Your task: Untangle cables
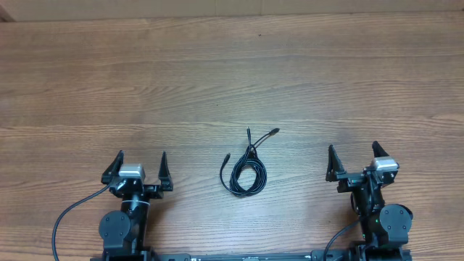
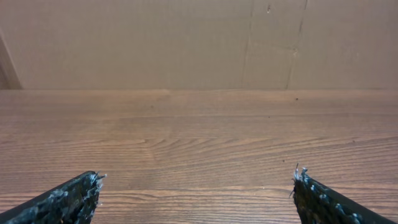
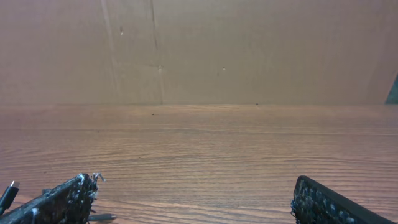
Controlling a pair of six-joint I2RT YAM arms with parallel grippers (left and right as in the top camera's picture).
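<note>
The cables (image 1: 245,169) lie in one small black coiled bundle on the wooden table, midway between the two arms, with plug ends sticking out at the top and left. My left gripper (image 1: 138,167) rests open near the front left, well apart from the bundle. My right gripper (image 1: 354,161) is open at the front right, also clear of it. In the left wrist view the left gripper (image 2: 196,177) frames only bare wood. In the right wrist view the right gripper (image 3: 193,182) holds nothing, and a plug end (image 3: 7,195) shows at the far left edge.
A brown cardboard wall (image 2: 186,43) stands behind the far edge of the table (image 1: 232,65). Thicker black wires (image 1: 69,217) run from the arm bases at the front edge.
</note>
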